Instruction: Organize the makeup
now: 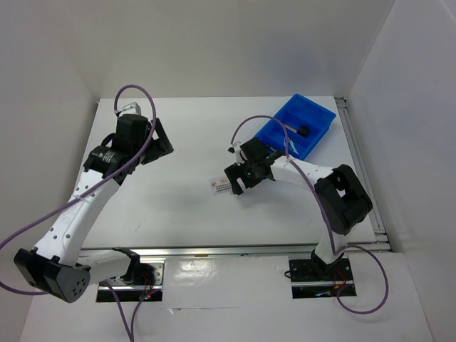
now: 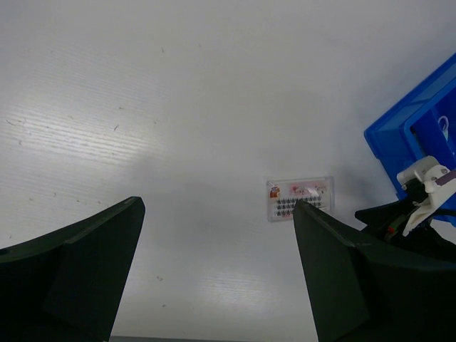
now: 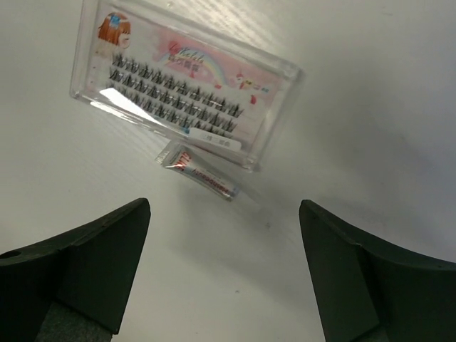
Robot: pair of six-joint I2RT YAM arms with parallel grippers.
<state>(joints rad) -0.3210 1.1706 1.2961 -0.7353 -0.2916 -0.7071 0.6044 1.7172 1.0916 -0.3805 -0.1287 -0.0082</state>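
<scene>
- Right end effector (image 3: 224,214): fingers spread apart, empty, above the worktop (image 3: 370,107).
- Sachet (image 3: 199,171): flat on the worktop, just beside the clear lash case (image 3: 185,82); probably light, thin, floppy and slippery.
- Suggested hold: pinch across its narrow width.

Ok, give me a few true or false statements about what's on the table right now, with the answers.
1. The right hand is open and holds nothing. True.
2. The clear lash case sits inside the blue bin. False: it lies on the white table, outside the bin.
3. A small sachet lies beside the lash case. True.
4. The left hand grips the lash case. False: it is open, empty and apart from the case.
</scene>
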